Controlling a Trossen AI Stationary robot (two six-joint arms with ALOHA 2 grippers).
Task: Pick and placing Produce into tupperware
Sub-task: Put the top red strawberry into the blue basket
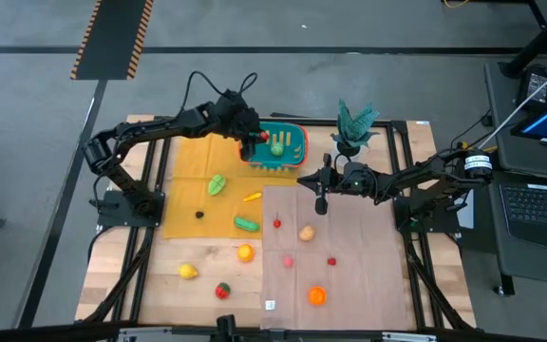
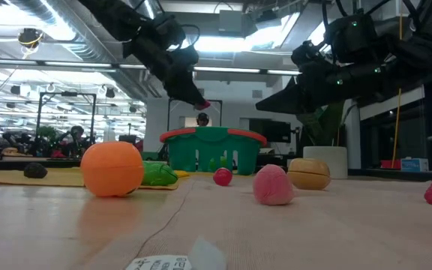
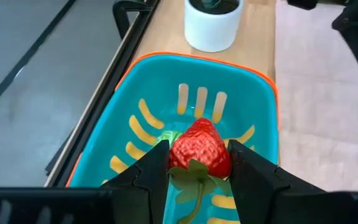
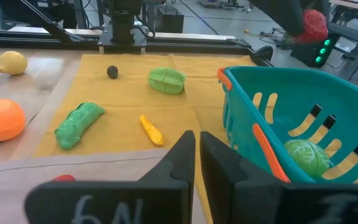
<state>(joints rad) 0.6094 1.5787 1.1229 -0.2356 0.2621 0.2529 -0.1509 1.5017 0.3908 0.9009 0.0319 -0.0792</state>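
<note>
My left gripper (image 1: 252, 144) hovers over the teal tupperware (image 1: 283, 147) with the orange-red rim, shut on a red toy strawberry (image 3: 199, 149). A green leafy piece (image 4: 306, 155) lies inside the tupperware. My right gripper (image 1: 320, 203) is shut and empty, hanging above the table just near-side of the tupperware. Other produce rests on the yellow cloth and brown mat: a light-green piece (image 1: 216, 184), a small carrot (image 1: 252, 197), a cucumber (image 1: 246, 224), an orange (image 1: 245, 253), a lemon (image 1: 188, 272). My left gripper pinches the strawberry (image 3: 199, 149) between its two fingers, at its sides near the green leafy cap (image 3: 194, 173). The fingers come from above, slanting down. The strawberry is lifted clear, held above the inside of the tupperware (image 3: 160, 93).
A white pot with a green plant (image 1: 353, 128) stands just right of the tupperware. Small red pieces (image 1: 277, 223), a tan piece (image 1: 306, 233), a pink one (image 1: 288, 260), an orange fruit (image 1: 316, 295) and a red-green piece (image 1: 222, 291) lie on the near half. A small black ball (image 1: 198, 215) sits on the yellow cloth.
</note>
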